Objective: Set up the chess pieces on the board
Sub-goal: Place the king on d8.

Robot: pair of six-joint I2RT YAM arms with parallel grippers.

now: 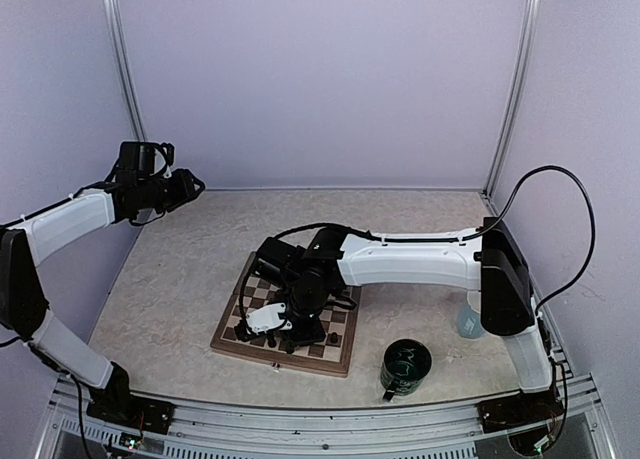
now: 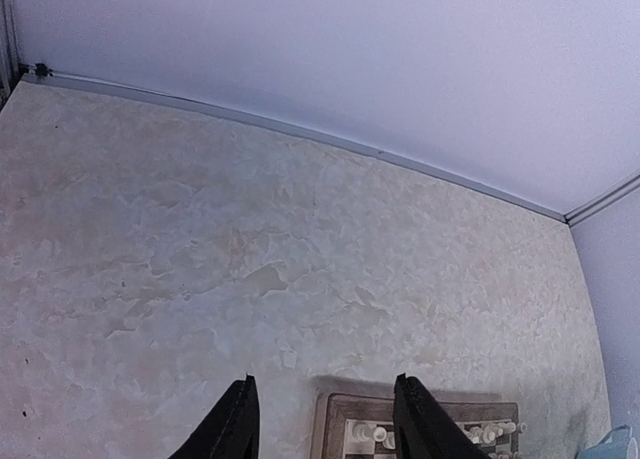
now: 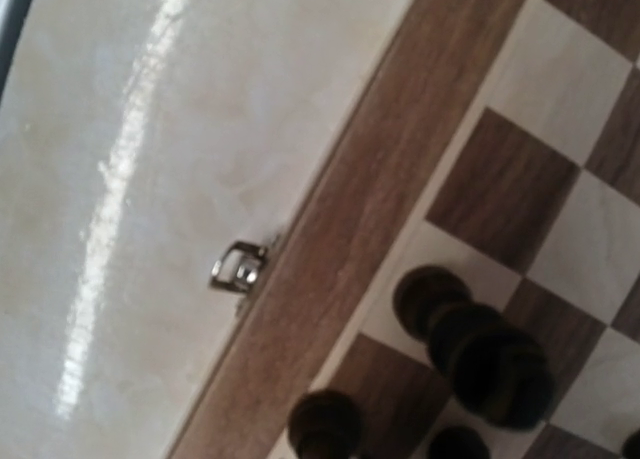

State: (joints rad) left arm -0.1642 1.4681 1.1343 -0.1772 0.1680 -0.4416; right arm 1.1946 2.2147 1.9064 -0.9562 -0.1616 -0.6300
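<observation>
Evidently right fingers [image 1: 290, 321] sat pinched shut over the board's [image 3: 340, 239] near row, left fingers [image 2: 235, 424] parted, empty; each dark piece [image 3: 490, 369] wanted seating upright, square-centred.

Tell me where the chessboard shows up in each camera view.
Top external: the chessboard lies lower centre, under the right arm.
Left wrist: bottom edge, right of centre, partly cut off by the frame.
Right wrist: it fills the right side, its brown border running diagonally.
Shared landmark: the pale marbled tabletop beside that border.
</observation>
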